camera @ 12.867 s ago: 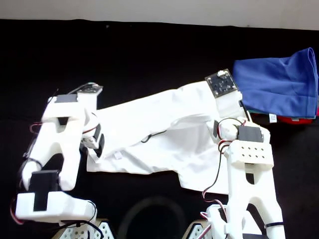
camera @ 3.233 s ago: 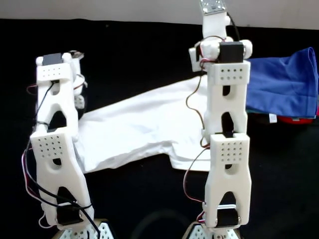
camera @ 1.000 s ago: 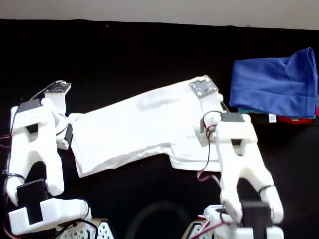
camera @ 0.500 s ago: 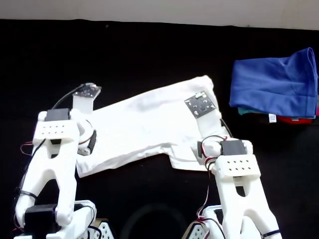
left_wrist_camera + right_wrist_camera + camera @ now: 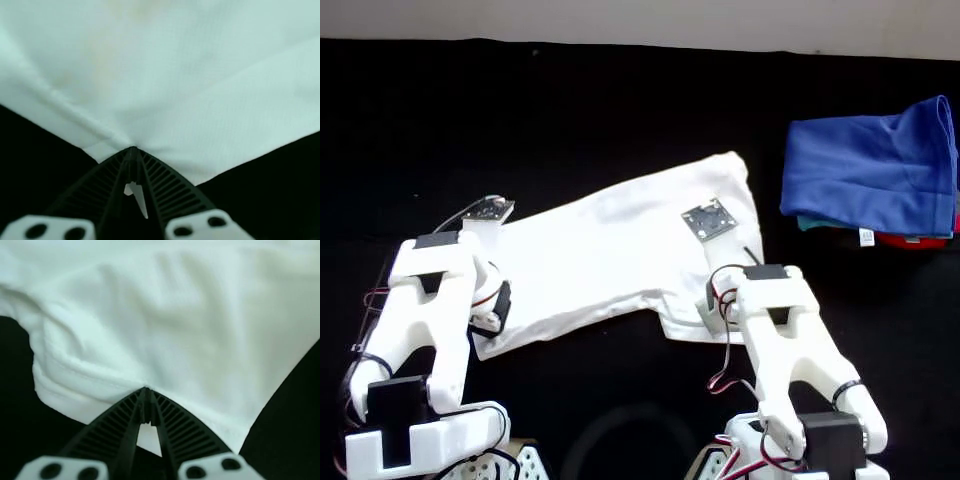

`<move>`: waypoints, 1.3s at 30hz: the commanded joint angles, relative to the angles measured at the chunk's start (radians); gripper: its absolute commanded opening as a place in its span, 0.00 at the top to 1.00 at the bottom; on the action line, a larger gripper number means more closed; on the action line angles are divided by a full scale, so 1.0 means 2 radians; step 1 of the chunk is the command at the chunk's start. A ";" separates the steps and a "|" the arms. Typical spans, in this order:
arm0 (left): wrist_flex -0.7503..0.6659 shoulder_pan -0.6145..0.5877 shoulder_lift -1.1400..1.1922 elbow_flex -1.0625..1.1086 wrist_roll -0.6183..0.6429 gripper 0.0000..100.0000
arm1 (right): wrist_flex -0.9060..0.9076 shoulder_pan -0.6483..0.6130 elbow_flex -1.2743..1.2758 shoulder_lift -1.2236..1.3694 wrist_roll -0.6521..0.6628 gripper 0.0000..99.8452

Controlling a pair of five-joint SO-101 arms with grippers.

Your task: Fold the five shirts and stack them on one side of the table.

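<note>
Arms drawn back, the left gripper (image 5: pixel 132 151) and right gripper (image 5: pixel 145 390) rest shut on the white shirt's (image 5: pixel 610 250) near edge, ready to fold.

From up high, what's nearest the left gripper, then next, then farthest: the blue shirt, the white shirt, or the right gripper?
1. white shirt, under the left gripper at its left end.
2. right gripper, over the shirt's right part.
3. blue shirt, far off on the right side.
</note>
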 commanded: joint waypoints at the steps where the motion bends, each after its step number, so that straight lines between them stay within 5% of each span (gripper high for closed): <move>1: -0.005 -0.047 0.002 0.000 -0.038 0.99 | -0.005 0.017 -0.020 0.018 0.039 0.99; 10: 0.005 -0.059 -0.004 -0.002 -0.050 0.99 | 0.015 0.095 -0.038 0.009 0.081 0.99; 19: 0.090 -0.026 -0.009 -0.058 -0.018 0.99 | 0.141 0.018 -0.039 -0.209 0.081 0.99; 22: 0.092 -0.011 -0.040 -0.059 -0.008 0.99 | 0.191 -0.011 -0.037 -0.252 0.083 0.92; 27: 0.130 0.044 -0.125 -0.059 0.021 0.99 | 0.210 -0.040 -0.036 -0.205 0.116 0.72; 39: 0.126 0.064 -0.076 -0.063 0.031 0.99 | 0.170 -0.056 -0.043 -0.063 0.259 0.72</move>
